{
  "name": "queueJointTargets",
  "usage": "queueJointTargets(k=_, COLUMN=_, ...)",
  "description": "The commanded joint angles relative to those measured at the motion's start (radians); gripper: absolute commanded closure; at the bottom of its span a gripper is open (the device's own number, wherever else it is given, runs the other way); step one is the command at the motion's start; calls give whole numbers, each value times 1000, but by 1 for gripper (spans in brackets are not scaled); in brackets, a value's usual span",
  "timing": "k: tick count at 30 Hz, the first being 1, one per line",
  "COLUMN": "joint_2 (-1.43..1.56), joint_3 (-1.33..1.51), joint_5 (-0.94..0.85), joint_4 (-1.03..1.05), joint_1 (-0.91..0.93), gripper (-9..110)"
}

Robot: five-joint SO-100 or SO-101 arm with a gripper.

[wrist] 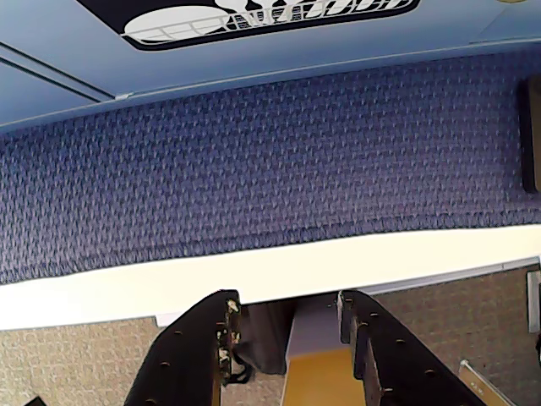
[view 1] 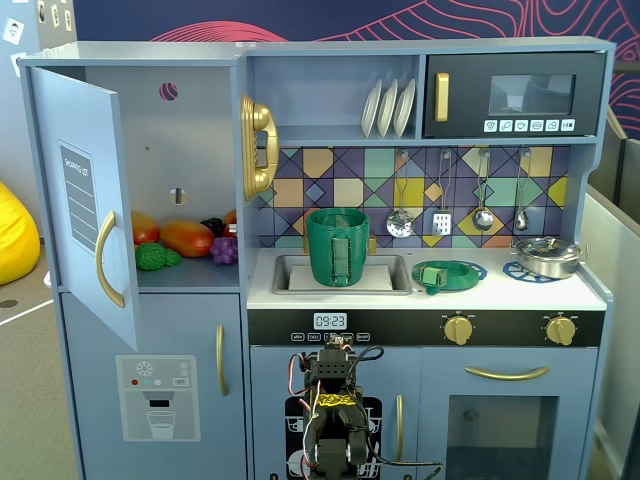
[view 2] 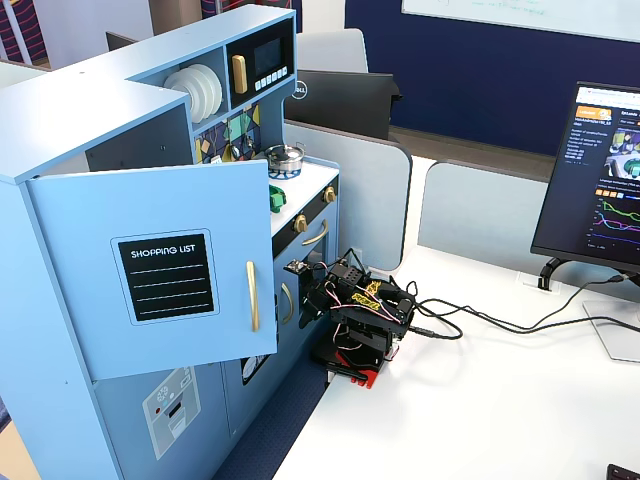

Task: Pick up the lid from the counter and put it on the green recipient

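Note:
The lid (view 1: 455, 273), a flat green disc with a light-green knob, lies on the white counter right of the sink. The green recipient (view 1: 337, 246), a tall dark-green pot with a ribbed handle, stands in the sink. In the fixed view from the side, only a bit of the lid (view 2: 276, 198) shows and the door hides the pot. My arm (view 1: 334, 415) is folded low in front of the toy kitchen, on the white table (view 2: 480, 400). In the wrist view my gripper (wrist: 287, 298) is open and empty, over the table edge and blue carpet.
A silver metal pot (view 1: 547, 256) sits on the burner print at the counter's right end. The fridge door (view 1: 88, 200) stands open with toy fruit (view 1: 185, 238) inside. Utensils (view 1: 440, 215) hang above the counter. A monitor (view 2: 598, 180) and cables (view 2: 500, 320) are on the table.

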Motion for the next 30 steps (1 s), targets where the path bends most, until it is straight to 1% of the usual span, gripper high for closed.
queueJointTargets(k=1, joint_2=-5, joint_3=0, joint_5=-23, joint_4=184, joint_1=29, gripper=101)
queueJointTargets(k=22, joint_2=-5, joint_3=0, joint_5=-3, joint_4=184, joint_1=15, gripper=101)
queueJointTargets(k=26, joint_2=-5, joint_3=-2, joint_5=-61, joint_4=183, joint_1=58, gripper=101)
queueJointTargets(k=28, joint_2=-6, joint_3=-3, joint_5=-95, joint_4=146, joint_1=94, gripper=101)
queueJointTargets(k=30, joint_2=-8, joint_3=-14, joint_5=-35, joint_4=63, joint_1=124, gripper=101)
